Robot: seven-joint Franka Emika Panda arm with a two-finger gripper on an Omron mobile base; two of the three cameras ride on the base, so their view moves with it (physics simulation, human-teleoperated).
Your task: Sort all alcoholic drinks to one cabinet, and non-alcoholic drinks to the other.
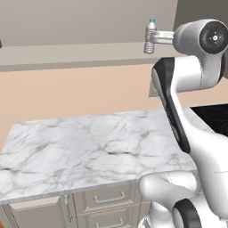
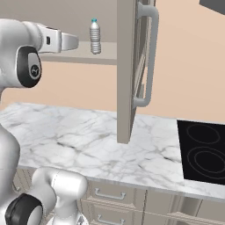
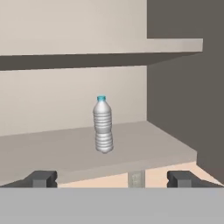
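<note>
The clear water bottle (image 3: 103, 125) stands upright on the cabinet shelf (image 3: 144, 142) — seemingly placed; gripper (image 3: 112, 179) spread wide, empty — next, probably fetch another drink.

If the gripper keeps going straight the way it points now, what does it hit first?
Most likely the clear bottle standing upright on the cabinet shelf. It sits between the open gripper tips, slightly left of centre, so it would probably enter the jaws before the back wall; depth is uncertain.
</note>
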